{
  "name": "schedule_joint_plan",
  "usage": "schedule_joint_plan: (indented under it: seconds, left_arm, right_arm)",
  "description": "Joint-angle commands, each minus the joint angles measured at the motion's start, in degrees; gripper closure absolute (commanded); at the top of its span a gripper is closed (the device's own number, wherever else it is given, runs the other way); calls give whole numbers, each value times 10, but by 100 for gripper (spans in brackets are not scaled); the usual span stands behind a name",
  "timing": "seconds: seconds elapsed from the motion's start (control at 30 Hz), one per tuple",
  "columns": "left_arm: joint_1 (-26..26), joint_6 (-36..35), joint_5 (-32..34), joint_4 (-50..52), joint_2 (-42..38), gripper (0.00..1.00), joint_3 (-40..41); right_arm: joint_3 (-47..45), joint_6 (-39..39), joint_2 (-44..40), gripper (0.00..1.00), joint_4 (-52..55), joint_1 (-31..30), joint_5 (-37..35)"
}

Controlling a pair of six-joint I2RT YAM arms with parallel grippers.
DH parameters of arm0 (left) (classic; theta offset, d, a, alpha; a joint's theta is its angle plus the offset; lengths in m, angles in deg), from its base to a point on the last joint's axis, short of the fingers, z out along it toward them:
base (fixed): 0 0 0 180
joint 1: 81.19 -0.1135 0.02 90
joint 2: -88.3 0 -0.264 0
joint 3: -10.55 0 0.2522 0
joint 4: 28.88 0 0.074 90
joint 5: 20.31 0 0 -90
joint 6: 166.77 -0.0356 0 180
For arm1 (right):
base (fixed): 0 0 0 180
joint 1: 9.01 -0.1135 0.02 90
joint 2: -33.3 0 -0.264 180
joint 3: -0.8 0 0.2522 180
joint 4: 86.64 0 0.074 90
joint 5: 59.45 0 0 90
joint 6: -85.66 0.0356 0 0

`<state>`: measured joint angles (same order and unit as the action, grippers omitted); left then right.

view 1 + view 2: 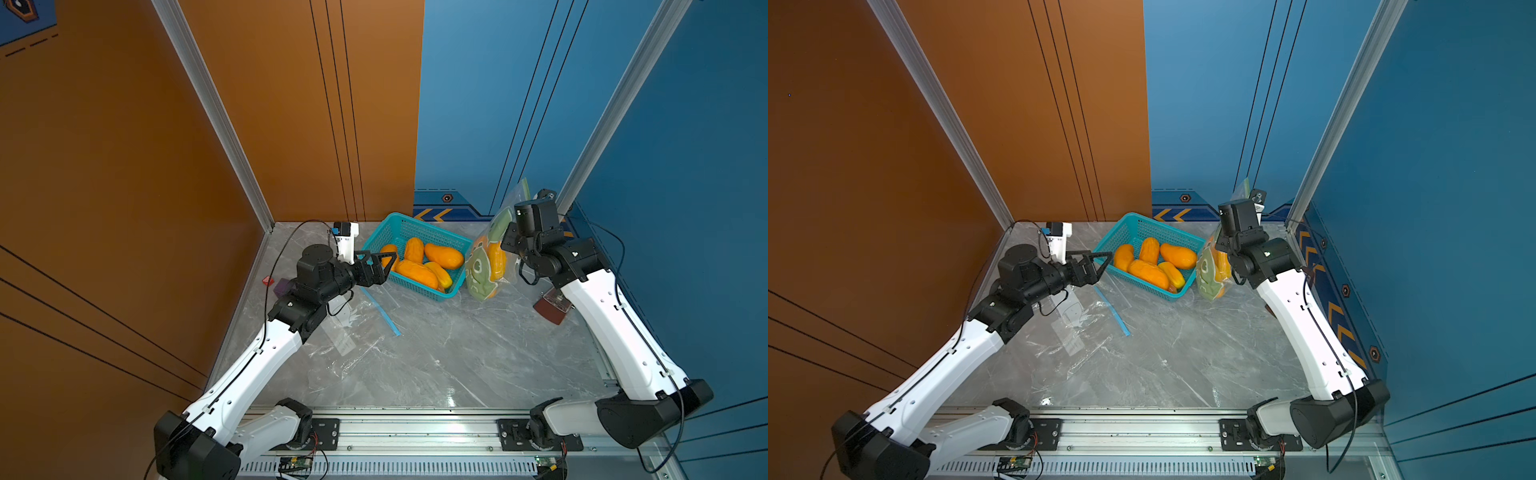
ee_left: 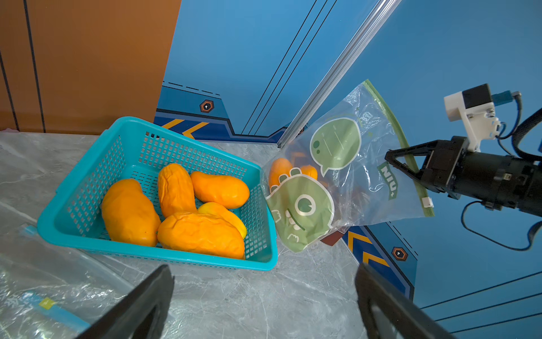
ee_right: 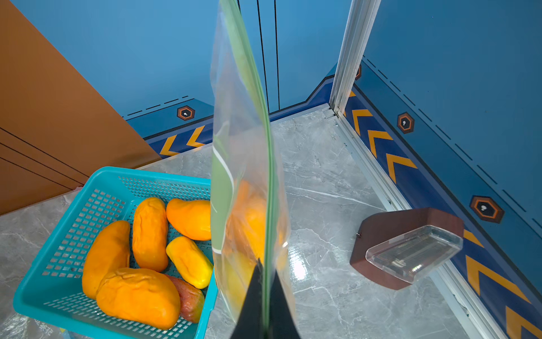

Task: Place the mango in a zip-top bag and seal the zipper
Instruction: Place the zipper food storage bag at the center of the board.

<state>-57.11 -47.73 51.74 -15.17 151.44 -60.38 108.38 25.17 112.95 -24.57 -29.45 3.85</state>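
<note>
A clear zip-top bag [image 2: 337, 176] printed with a green dinosaur hangs tilted beside the basket, its bottom above the table, with mangoes inside. My right gripper [image 2: 391, 157] is shut on the bag's green zipper edge [image 3: 264, 176], which runs between the fingertips of that right gripper [image 3: 265, 281]. Several more mangoes [image 1: 444, 255] lie in the teal basket [image 1: 432, 228]. My left gripper [image 1: 388, 268] hovers open and empty at the basket's left corner; its fingers [image 2: 155, 287] frame bare table.
A second clear bag [image 1: 365, 332] with a blue zipper strip [image 1: 380, 309] lies flat on the marble table under the left arm. A brown block with a clear plastic lid [image 3: 407, 249] sits by the right wall. Small red and purple items [image 1: 276, 284] lie at the left edge.
</note>
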Motion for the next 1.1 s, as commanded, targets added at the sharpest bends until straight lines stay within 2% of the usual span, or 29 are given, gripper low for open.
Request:
schedule_joint_plan:
  seconds: [0.0,0.1,0.3,0.4,0.53,0.67,1.07]
  left_arm:
    - [3,5,6,-16,5,2,9]
    - [3,5,4,-19,6,2,12]
    - [3,4,2,-20,7,2,18]
    - [0,2,38,-18,23,2,22]
    - [-33,35,59,10,68,2,5]
    - [-42,46,61,2,89,2,3]
    - [-54,48,68,-11,83,2,29]
  right_arm:
    - [-18,27,-4,100,-19,10,22]
    - [-16,31,-2,100,-21,9,30]
    - [-2,30,-36,100,-22,9,1]
    - [2,24,-59,100,-22,9,-5]
    - [-2,25,-82,100,-14,9,-8]
    - [-13,32,-95,100,-12,10,-13]
    - [-24,48,-16,100,-46,12,15]
